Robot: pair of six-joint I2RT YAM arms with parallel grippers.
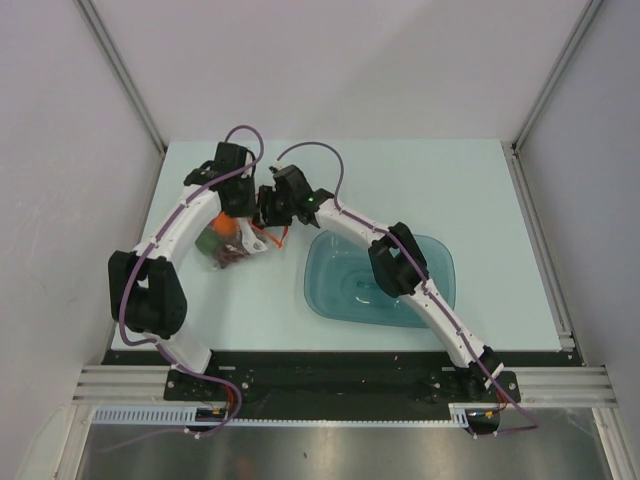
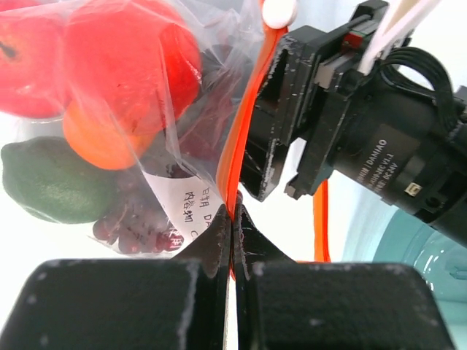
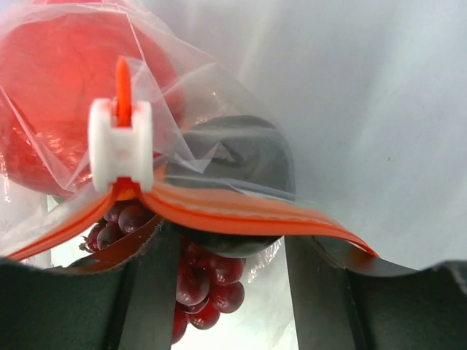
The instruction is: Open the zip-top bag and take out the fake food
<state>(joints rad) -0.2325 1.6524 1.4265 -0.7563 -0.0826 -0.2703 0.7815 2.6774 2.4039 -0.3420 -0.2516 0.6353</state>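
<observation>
The zip-top bag (image 1: 228, 247) lies between both grippers, its mouth held up. Its orange-red zip strip (image 2: 228, 168) is pinched in my shut left gripper (image 2: 233, 216). The fake food is inside: two red fruits (image 2: 124, 58), an orange (image 2: 102, 138), a green one (image 2: 51, 179), a dark one (image 3: 233, 157) and grapes (image 3: 204, 284). My right gripper (image 3: 228, 251) has closed on the dark fruit, and the other zip strip (image 3: 241, 215) and white slider (image 3: 120, 146) lie across its fingers. The right gripper also shows in the left wrist view (image 2: 292, 124), close beside the strip.
The teal translucent tub (image 1: 350, 290) sits on the table right of the bag, under the right arm. Grey walls close off the back and sides of the pale table (image 1: 430, 180).
</observation>
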